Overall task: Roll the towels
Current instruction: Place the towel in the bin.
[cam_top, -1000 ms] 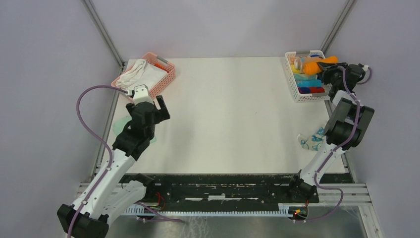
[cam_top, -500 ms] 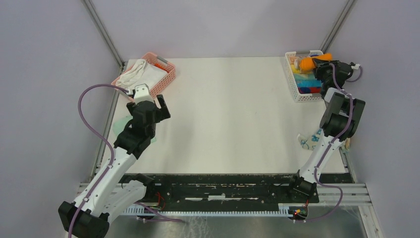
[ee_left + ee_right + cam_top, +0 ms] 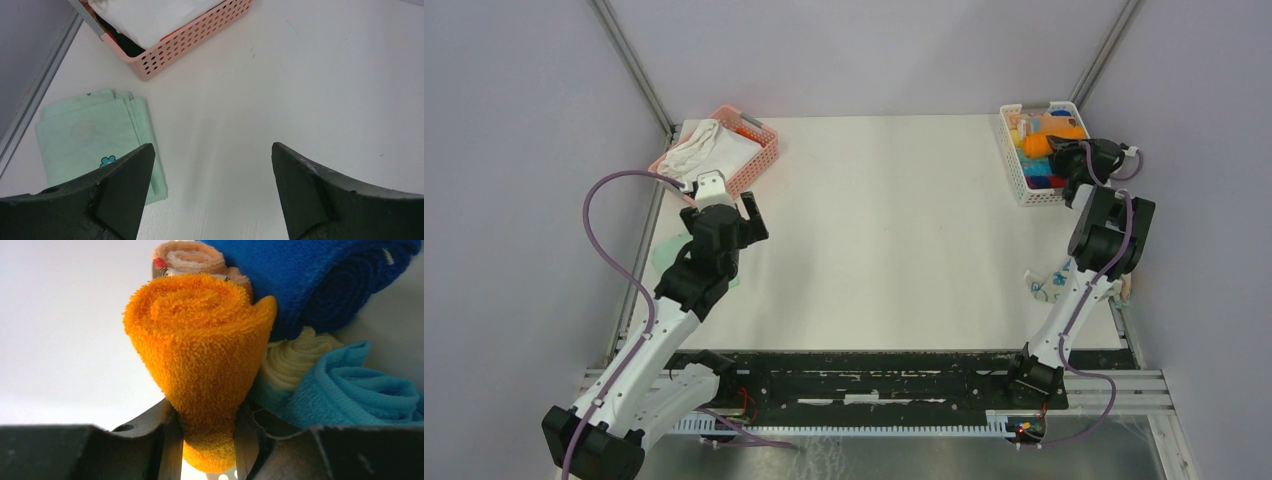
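My right gripper (image 3: 207, 425) is shut on a rolled orange towel (image 3: 200, 340), gripping its narrow end. In the top view the orange towel (image 3: 1042, 143) lies over the white basket (image 3: 1012, 168) at the back right, with the right gripper (image 3: 1069, 152) just beside it. A mint green towel (image 3: 85, 135) with a blue flower mark lies folded flat at the table's left edge. My left gripper (image 3: 212, 150) hangs open above bare table just right of it. A white towel with teal print (image 3: 1049, 285) lies crumpled near the right edge.
The white basket holds other rolls: dark blue (image 3: 330, 280), light blue (image 3: 350, 395), cream (image 3: 295, 355) and peach (image 3: 192, 255). A pink mesh basket (image 3: 190, 37) with a bigger white cloth (image 3: 704, 145) stands at the back left, close to my left arm.
My right gripper has carried the orange roll down and towards the near side of the white basket. The left arm has hardly moved.
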